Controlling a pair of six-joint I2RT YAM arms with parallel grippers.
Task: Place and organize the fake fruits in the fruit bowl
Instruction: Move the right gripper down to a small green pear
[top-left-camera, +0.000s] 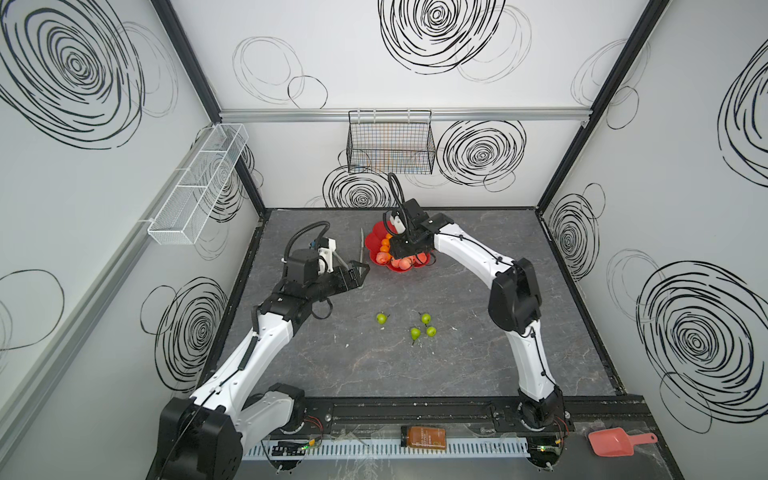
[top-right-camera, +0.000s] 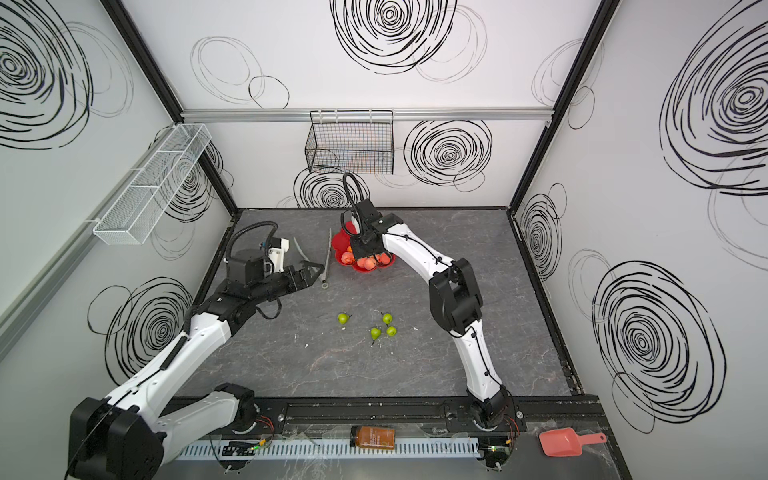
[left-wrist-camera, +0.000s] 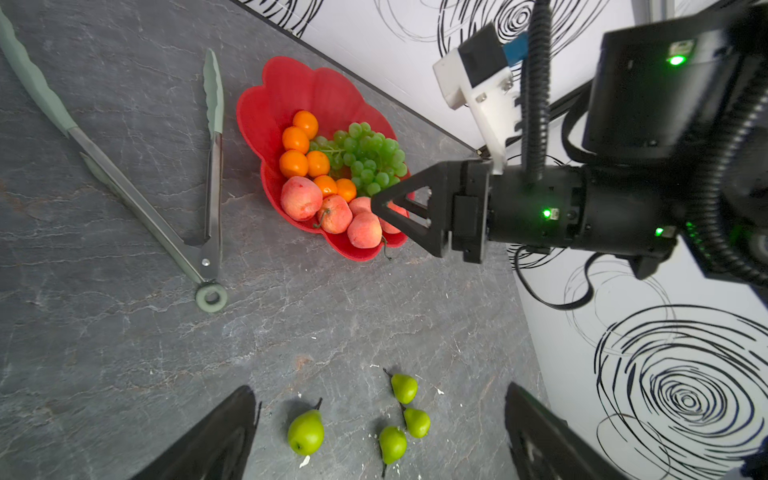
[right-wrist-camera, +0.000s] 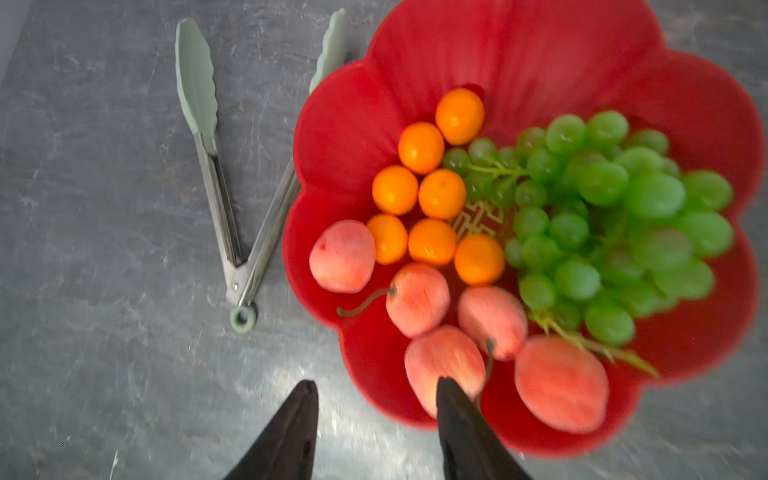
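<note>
Bowl: the fruit bowl (right-wrist-camera: 519, 62) is shallow, glossy red plastic with a petal-scalloped rim, and sits at the back middle of the grey veined table (right-wrist-camera: 104, 291).
Inside it: seven smooth round tangerines (right-wrist-camera: 441, 194), five matte pink-orange peaches (right-wrist-camera: 417, 299) and one bunch of glossy green grapes (right-wrist-camera: 623, 199).
Loose: four little stemmed pears (left-wrist-camera: 306, 432) lie on the table, well apart from the bowl.
Beside: steel tongs (right-wrist-camera: 216, 208) with sage-green tips lie splayed in a V.
Right arm: the right gripper (right-wrist-camera: 376, 384) has its pointed black jaws partly apart and empty, above the bowl's peach-side rim.
Left arm: the left gripper (left-wrist-camera: 380, 392) has its jaws spread wide, holding nothing.
</note>
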